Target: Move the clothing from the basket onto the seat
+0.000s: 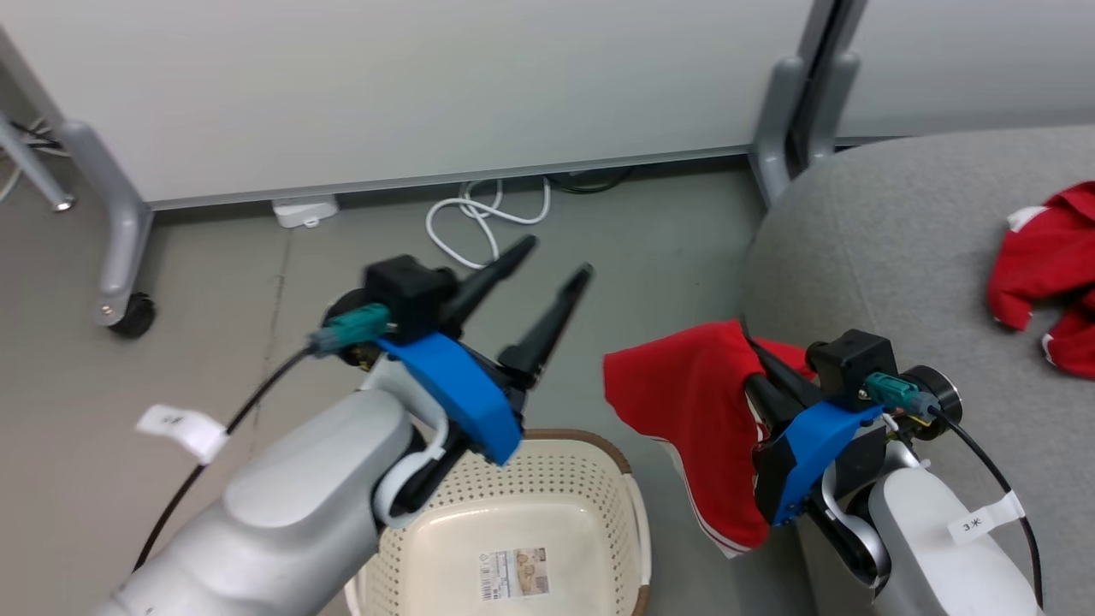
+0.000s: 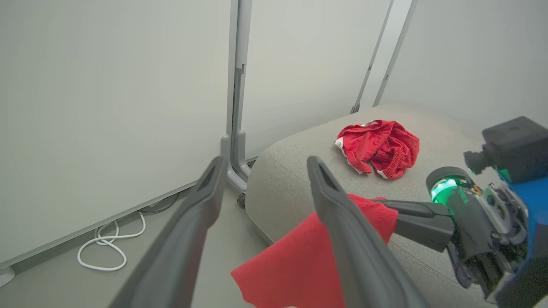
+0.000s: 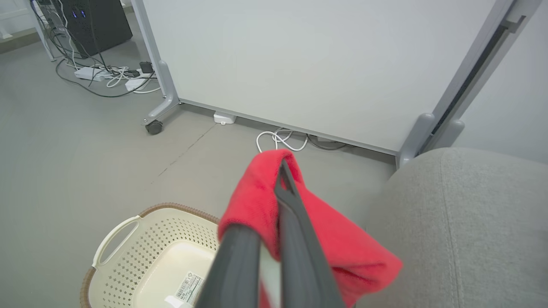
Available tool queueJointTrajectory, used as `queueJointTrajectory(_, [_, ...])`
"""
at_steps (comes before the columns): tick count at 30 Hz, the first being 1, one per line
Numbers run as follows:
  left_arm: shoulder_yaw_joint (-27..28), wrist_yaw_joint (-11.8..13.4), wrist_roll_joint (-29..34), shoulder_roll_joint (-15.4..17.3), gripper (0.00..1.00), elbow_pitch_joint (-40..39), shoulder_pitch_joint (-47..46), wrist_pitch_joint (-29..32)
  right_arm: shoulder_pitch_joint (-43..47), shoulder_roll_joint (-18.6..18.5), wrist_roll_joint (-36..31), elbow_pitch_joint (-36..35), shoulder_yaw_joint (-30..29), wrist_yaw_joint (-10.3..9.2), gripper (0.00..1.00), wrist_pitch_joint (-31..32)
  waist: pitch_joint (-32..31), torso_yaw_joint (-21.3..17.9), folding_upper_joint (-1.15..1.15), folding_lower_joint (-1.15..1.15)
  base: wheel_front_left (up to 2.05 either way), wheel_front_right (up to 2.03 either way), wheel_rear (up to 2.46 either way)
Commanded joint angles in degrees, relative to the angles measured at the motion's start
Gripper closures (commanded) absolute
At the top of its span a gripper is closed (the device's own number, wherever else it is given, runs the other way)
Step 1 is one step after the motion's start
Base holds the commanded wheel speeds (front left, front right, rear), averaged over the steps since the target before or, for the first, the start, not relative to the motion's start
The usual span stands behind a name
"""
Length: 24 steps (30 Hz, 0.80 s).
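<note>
My right gripper (image 1: 760,366) is shut on a red garment with white trim (image 1: 684,385), which hangs in the air between the basket and the seat's left edge. In the right wrist view the cloth (image 3: 257,201) drapes over my shut right gripper (image 3: 278,182). My left gripper (image 1: 558,258) stands open and empty above the basket (image 1: 590,441), which is cream with a brown rim and holds nothing but a label. Another red garment (image 1: 1044,265) lies crumpled on the grey seat (image 1: 898,257). The left wrist view shows the open left gripper (image 2: 263,167), the held cloth (image 2: 295,269) and the crumpled garment (image 2: 379,145).
White partition panels on grey wheeled legs (image 1: 120,257) stand behind. A coiled white cable (image 1: 479,218) and a white power block (image 1: 304,210) lie on the floor by them. A dark cabinet with tangled cables (image 3: 94,25) is far off to the left.
</note>
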Motion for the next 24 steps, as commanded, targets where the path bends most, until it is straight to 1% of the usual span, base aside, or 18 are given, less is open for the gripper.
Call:
queueJointTrajectory(1, [4.1,1.1,0.8,0.9,0.00,-1.1,2.3,-0.4,0.2,0.3,0.0,-0.9,-0.1,0.01,1.00,-0.5,0.0,-1.5,0.00,0.00,0.00,0.00,0.00])
queueJointTrajectory(4, [11.9,3.2,5.1,2.4,0.00,-3.8,8.2,-0.4,-0.1,0.7,-0.1,-2.3,0.2,0.01,1.00,-0.2,0.7,-4.4,0.00,0.00,0.00,0.00,0.00])
queueJointTrajectory(6, [17.8,4.7,8.3,2.7,0.00,-6.2,12.2,-0.4,-0.3,0.9,0.0,-3.1,0.4,0.01,1.00,-0.4,1.0,-6.5,0.00,0.00,0.00,0.00,0.00])
queueJointTrajectory(9, [25.5,5.6,13.7,3.0,0.00,-9.3,18.8,-0.4,-0.2,1.3,0.0,-4.5,0.3,0.01,1.00,-0.5,1.6,-9.8,0.00,0.00,0.00,0.00,0.00])
queueJointTrajectory(12, [30.5,5.3,19.8,3.1,0.00,-11.6,23.5,-0.4,0.7,2.0,1.1,-5.8,-0.3,0.01,1.00,-0.4,2.2,-13.0,0.00,0.00,0.00,0.00,0.00])
queueJointTrajectory(15, [34.2,4.4,24.0,2.5,0.00,-12.3,27.5,-0.4,1.3,2.3,1.5,-7.0,-0.4,0.01,1.00,-0.3,2.7,-16.4,0.00,0.00,0.00,0.00,0.00])
queueJointTrajectory(20, [39.3,2.6,28.0,1.0,0.00,-12.8,31.4,-0.4,2.7,3.1,1.6,-8.8,-0.8,0.01,1.00,-0.7,3.3,-21.7,0.00,0.00,0.00,0.00,0.00])
queueJointTrajectory(24, [41.9,1.4,30.6,0.2,0.00,-12.7,33.2,-0.4,3.9,3.6,1.6,-9.7,-1.3,0.01,1.00,-1.0,3.8,-25.3,0.00,0.00,0.00,0.00,0.00])
